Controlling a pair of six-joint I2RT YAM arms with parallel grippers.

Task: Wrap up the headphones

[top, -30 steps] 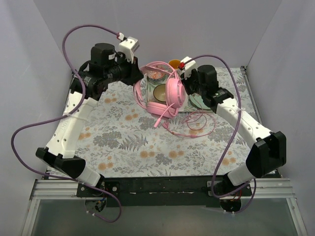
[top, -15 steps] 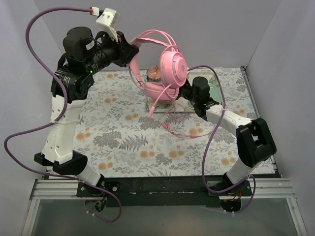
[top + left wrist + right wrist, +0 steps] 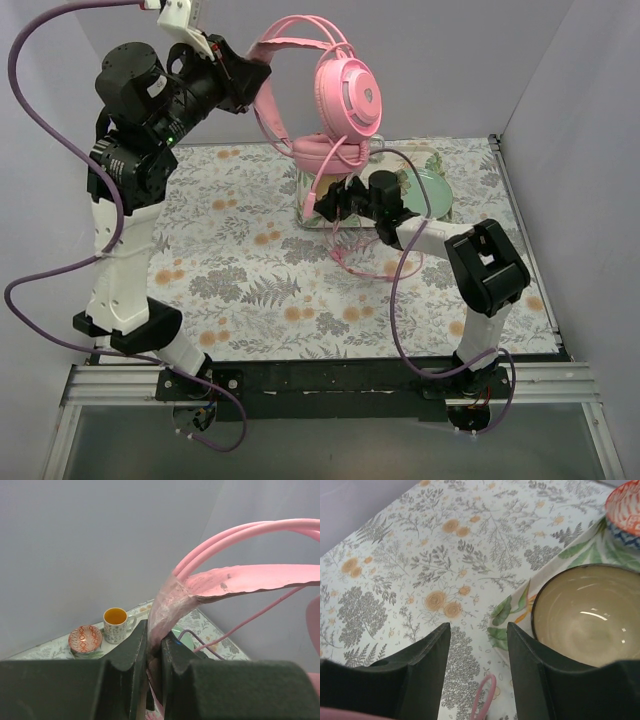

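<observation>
Top view: left gripper (image 3: 250, 80) high far-left, headphones (image 3: 348, 95) dangling off it; right gripper (image 3: 325, 203) low beneath, fingers unclear here.
Left wrist: fingers (image 3: 125, 655) pinching the headband (image 3: 240, 577).
Right wrist: fingers (image 3: 425, 665) spread, tan bowl (image 3: 585, 615) just right.

The pink plastic over-ear headphones (image 3: 348, 95) have smooth, glossy earcup shells. Their pink leatherette headband lining (image 3: 240, 577) looks cracked and ragged at the edge. The left pincer (image 3: 154, 635) and right pincer (image 3: 479, 630) are matt black plastic. The floral-print tabletop (image 3: 250, 285) looks matt, like cloth. At 2 o'clock from the right pincer, the beige ceramic bowl (image 3: 585, 615) shines with glaze.
</observation>
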